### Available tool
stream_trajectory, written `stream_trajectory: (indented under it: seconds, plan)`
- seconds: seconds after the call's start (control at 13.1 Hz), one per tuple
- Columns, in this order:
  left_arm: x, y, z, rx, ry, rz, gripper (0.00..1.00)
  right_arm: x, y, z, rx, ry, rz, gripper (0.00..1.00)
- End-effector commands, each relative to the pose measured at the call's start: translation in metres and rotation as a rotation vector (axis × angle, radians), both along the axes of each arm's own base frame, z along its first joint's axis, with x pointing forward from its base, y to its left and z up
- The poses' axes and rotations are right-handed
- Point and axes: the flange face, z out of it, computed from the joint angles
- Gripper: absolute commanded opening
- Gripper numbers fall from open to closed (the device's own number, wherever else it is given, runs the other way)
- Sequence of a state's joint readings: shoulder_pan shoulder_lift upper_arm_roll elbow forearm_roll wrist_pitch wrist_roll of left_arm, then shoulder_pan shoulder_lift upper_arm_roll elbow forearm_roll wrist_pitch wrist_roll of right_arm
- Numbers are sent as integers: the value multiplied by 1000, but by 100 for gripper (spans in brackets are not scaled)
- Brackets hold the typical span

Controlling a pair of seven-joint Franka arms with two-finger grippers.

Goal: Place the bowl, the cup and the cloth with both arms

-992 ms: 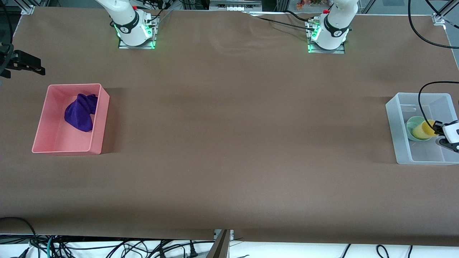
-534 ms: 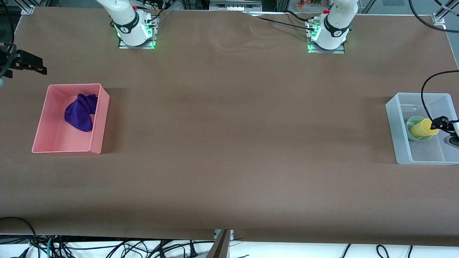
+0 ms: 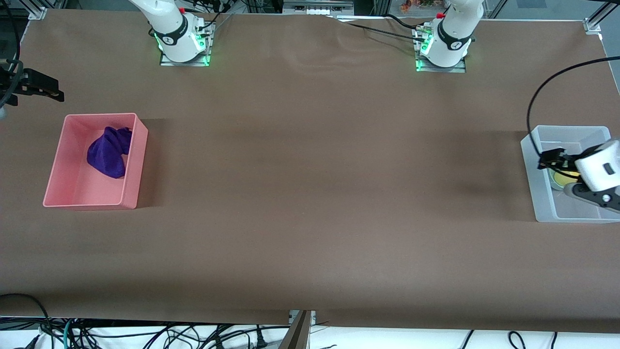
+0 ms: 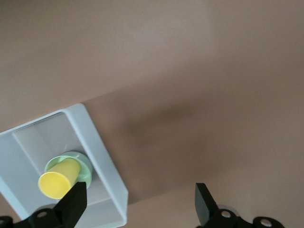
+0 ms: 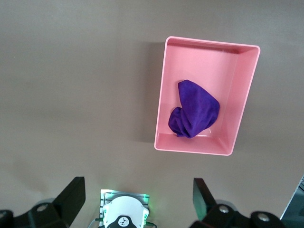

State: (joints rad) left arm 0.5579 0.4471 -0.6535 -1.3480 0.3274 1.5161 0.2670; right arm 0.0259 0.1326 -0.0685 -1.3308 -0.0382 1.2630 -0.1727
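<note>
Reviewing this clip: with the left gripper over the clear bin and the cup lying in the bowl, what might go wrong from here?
1. The cup lies tilted in the bowl inside the clear bin; a nudge might roll it out.
2. The left gripper, open and empty, hangs over the bin's wall; descending, it may clip that wall or the cup.
3. The cloth lies against the pink bin wall; the right gripper, open and high above the table, seems unlikely to disturb it.

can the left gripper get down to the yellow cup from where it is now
Probably yes. The left gripper is open and hangs over the clear bin, where the cup lies tipped in the bowl. Nothing covers the cup, but it sits close to the bin's wall.
</note>
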Motion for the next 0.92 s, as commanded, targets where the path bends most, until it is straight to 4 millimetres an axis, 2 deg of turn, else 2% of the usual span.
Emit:
stream_trajectory:
  seconds: [0.0,0.15,0.31,0.38,0.61,0.69,0.84]
  plan:
    - [-5,-27,19,-62,-9,11,100,-3,1,4,-2,0,-11,100]
    - [-20,-61,43,-43,-28,19,100,-3,2,4,-2,-1,-9,100]
    - [-40,-73,61,-73,-39,86,100,-3,0,4,-1,-3,-9,100]
    - [-54,-78,63,-96,-35,131,100,-3,0,3,-1,-1,-6,100]
    - [-98,-87,67,-80,-186,231,100,-3,2,3,-2,-1,6,100]
    - [-107,-87,63,-76,-197,246,100,-2,2,3,-2,-2,6,100]
    - [-111,-86,62,-73,-191,247,100,-3,1,3,-2,-1,4,100]
